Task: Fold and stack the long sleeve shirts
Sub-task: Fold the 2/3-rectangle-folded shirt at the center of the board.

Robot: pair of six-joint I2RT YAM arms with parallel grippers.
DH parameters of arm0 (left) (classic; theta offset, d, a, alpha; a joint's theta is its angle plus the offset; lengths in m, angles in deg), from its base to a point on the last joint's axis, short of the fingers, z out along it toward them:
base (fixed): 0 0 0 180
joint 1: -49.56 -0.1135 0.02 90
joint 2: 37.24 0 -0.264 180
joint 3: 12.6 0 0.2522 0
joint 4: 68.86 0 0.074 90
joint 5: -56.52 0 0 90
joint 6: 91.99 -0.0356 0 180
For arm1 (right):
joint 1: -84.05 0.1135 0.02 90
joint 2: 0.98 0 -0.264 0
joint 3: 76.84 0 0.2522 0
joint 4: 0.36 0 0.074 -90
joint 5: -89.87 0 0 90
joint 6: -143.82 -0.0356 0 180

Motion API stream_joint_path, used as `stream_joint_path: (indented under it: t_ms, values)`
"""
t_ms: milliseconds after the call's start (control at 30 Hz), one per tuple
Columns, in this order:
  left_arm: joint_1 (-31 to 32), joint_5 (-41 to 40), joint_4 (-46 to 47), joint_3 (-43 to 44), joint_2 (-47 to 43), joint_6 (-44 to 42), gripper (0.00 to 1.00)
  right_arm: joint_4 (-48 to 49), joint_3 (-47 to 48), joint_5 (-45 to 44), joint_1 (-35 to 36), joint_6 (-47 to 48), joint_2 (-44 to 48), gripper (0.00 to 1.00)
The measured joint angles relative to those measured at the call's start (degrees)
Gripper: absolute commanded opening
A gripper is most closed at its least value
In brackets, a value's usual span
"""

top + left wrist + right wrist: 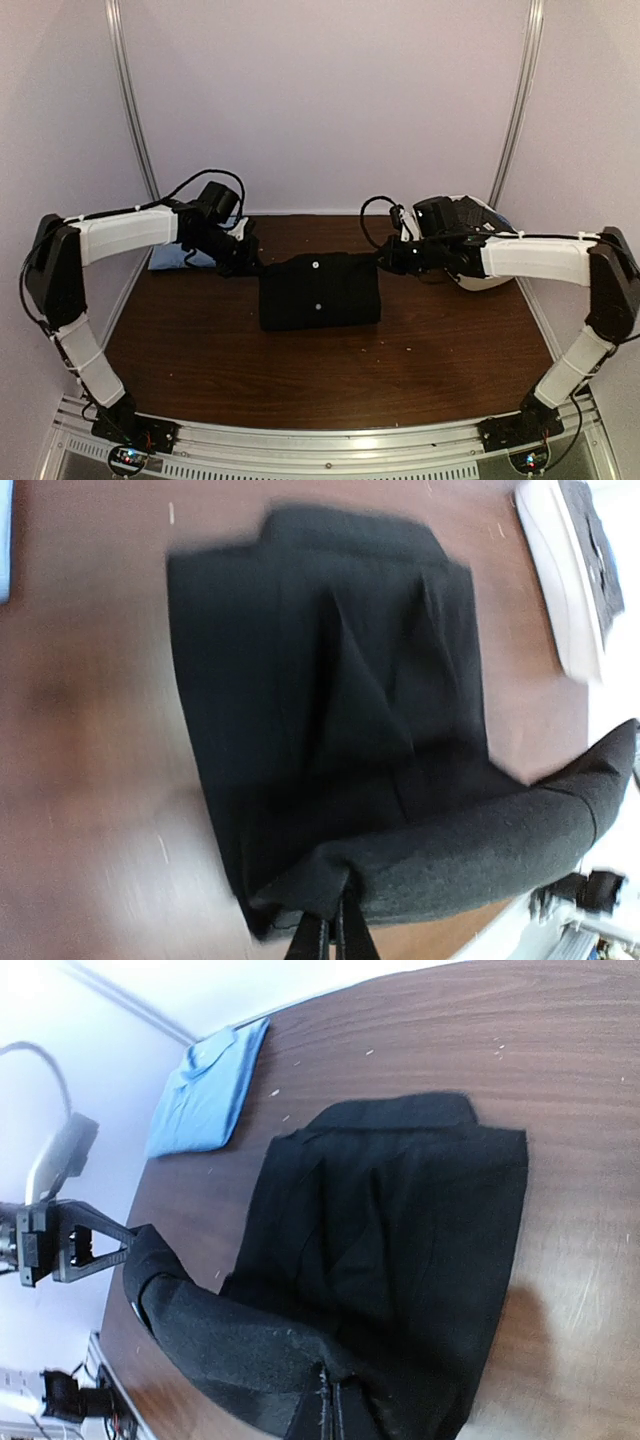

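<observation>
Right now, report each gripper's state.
Left gripper: closed, pinching a fold of the black shirt.
Right gripper: closed, pinching the same black shirt.

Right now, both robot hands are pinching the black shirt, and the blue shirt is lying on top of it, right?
No. The left gripper and right gripper do pinch the black shirt, but the blue shirt lies apart on the table, not on top. The right wrist view shows it.

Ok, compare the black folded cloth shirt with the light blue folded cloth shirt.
The black shirt lies central; the light blue shirt lies at the far left. The black shirt's near edge is pinched up by the left gripper and right gripper; the light blue shirt lies flat, ungripped. Both are folded.
</observation>
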State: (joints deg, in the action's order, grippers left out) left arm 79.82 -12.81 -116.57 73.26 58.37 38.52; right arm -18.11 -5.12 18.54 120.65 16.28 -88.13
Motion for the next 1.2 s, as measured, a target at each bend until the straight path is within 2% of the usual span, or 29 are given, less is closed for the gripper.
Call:
stream_joint_path:
  t_ms: [100, 233, 333, 400, 467, 567, 800, 867, 1000, 1200]
  values:
    - [-4.1, 1.0, 3.1, 13.3, 15.2, -2.9, 0.0, 4.3, 9.9, 1.5, -5.8, 1.1, -15.6, 0.0]
    - [-7.3, 1.8, 6.5, 25.1, 30.1, -4.6, 0.0, 6.1, 20.7, 2.7, -10.0, 1.6, -33.0, 0.0]
    - [-7.5, 2.4, 7.8, 28.1, 36.6, -5.0, 0.0, 6.5, 25.5, 4.0, -10.9, 2.4, -41.2, 0.0]
    - [-7.4, 3.5, 9.4, 26.9, 37.5, -5.0, 0.0, 6.6, 26.9, 4.5, -10.9, 2.9, -41.9, 0.0]
    - [-7.3, 4.0, 12.0, 23.7, 36.0, -5.0, 0.0, 7.9, 24.6, 4.6, -10.7, 3.0, -40.8, 0.0]
    - [-6.6, 5.0, 16.9, 12.8, 29.8, -4.2, 0.0, 10.8, 16.7, 5.5, -10.1, 2.8, -36.2, 0.0]
    - [0.4, 4.7, 21.9, -14.4, 7.8, 0.5, 0.0, 10.5, -4.5, 4.9, -4.0, 2.3, -17.6, 0.0]
    - [2.0, 4.2, 21.9, -18.4, 2.3, 2.0, 0.0, 10.1, -7.5, 4.8, -2.5, 2.0, -12.8, 0.0]
    - [2.1, 2.6, 22.1, -20.2, -3.1, 3.5, 0.0, 10.2, -8.7, 3.7, -2.3, 1.6, -6.9, 0.0]
    - [0.8, 0.8, 22.0, -17.5, -0.8, 3.5, 0.0, 9.6, -5.0, 1.8, -2.9, 2.2, -9.5, 0.0]
